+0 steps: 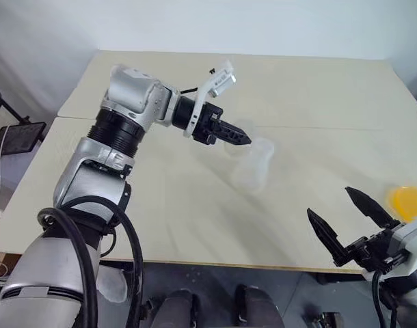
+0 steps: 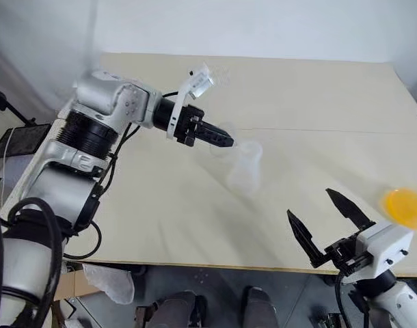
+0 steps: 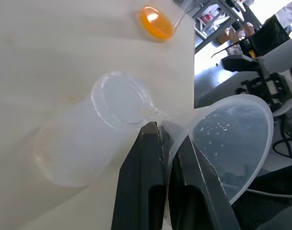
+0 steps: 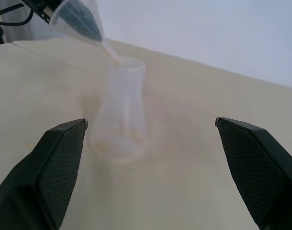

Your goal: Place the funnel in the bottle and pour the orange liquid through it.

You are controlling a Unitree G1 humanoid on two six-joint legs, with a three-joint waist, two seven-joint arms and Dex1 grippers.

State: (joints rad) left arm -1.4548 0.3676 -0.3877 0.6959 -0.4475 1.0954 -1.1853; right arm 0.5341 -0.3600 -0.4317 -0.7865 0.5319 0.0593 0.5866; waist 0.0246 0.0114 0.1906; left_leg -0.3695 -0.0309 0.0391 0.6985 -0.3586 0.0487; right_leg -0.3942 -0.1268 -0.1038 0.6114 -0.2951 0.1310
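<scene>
Pinching the funnel (image 3: 232, 143) in my left gripper (image 3: 166, 139), I hold its spout at the bottle (image 1: 253, 166) mouth; my right gripper (image 1: 345, 215) gapes wide, empty.

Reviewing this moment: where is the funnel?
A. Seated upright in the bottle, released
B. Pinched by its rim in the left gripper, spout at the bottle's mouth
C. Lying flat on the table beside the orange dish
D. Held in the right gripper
B. The left gripper is shut on the rim of the funnel, tilted with its spout at the open mouth of the bottle; the right gripper hangs open, holding nothing.
</scene>
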